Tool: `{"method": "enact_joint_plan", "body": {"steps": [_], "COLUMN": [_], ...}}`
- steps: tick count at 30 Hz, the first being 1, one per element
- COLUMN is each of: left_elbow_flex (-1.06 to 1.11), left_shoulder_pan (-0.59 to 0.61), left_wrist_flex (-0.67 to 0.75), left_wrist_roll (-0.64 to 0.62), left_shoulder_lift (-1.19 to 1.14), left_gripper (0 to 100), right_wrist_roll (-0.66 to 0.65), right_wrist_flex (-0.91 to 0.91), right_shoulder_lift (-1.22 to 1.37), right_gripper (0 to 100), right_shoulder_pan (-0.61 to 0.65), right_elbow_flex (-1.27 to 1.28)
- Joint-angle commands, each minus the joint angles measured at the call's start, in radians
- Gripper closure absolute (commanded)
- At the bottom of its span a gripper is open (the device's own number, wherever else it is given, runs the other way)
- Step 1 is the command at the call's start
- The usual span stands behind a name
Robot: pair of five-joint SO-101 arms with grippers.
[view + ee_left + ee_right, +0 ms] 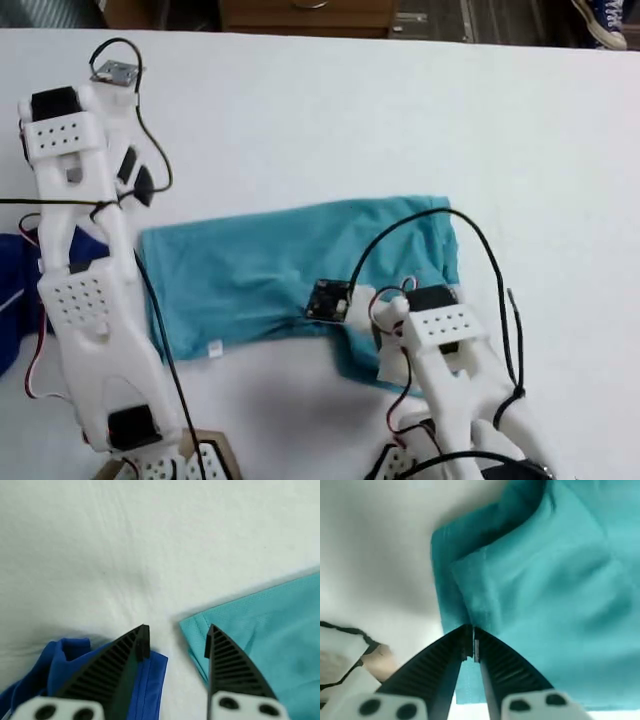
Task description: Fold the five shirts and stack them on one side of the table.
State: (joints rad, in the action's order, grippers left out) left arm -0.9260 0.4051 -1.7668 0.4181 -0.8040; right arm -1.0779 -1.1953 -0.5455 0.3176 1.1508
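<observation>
**Right claw** (472, 641): jaws drawn together, tips meeting. A doubled edge of the teal shirt (280, 270) appears to be pinched between them. More cloth spreads ahead of the tips, and bare table (400, 110) lies off to one flank.

**Left claw** (178, 635): jaws spread wide, nothing held. It hangs over the table without touching any cloth.

**Teal shirt:** lies flat on the table, partly folded. Its long axis runs from one claw across to the other. One end corner sits just ahead of the gap between the left claw's tips. The opposite end is at the right claw, where the edge is turned under.

**Blue shirt** (70, 652): bunched beside the left claw, on the flank away from the right claw, and partly beneath one finger. A strip of table separates it from the teal corner.

**Governing relation (judgement):** the right claw already has its end. The left claw is the nearer arm to the free corner, which lies ahead of it and slightly toward the right claw. Descending there should take that corner. Drifting the other way risks catching the blue shirt instead.

**Labels and writing:** a small white tag (213, 348) sits on the teal shirt's edge between the two claws, nearer the left claw. Its print is too small to read. The only other marking visible on either shirt is a white stripe on the blue one.
</observation>
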Motion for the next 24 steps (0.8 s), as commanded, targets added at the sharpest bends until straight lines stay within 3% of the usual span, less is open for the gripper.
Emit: {"method": "enact_joint_plan", "body": {"steps": [1,9,17,24], "left_elbow_flex": [0.001,0.001,0.001,-0.01], "left_shoulder_pan": [-0.008,0.003,0.003,-0.002], "left_wrist_flex": [-0.014,-0.014,-0.012,-0.011], "left_wrist_roll": [0.014,0.014,0.015,0.015], "left_shoulder_lift": [0.009,0.009,0.009,-0.078], "left_gripper": [79,79,79,79], "right_wrist_roll": [0.003,0.005,0.008,0.12], "right_wrist_flex": [-0.024,-0.07,-0.142,0.027], "right_shoulder_lift": [0.008,0.008,0.008,0.107], "right_gripper": [97.8,97.8,97.8,97.8], "right_shoulder_pan": [0.087,0.217,0.062,0.005], "right_elbow_flex": [-0.005,-0.037,-0.288,-0.327]}}
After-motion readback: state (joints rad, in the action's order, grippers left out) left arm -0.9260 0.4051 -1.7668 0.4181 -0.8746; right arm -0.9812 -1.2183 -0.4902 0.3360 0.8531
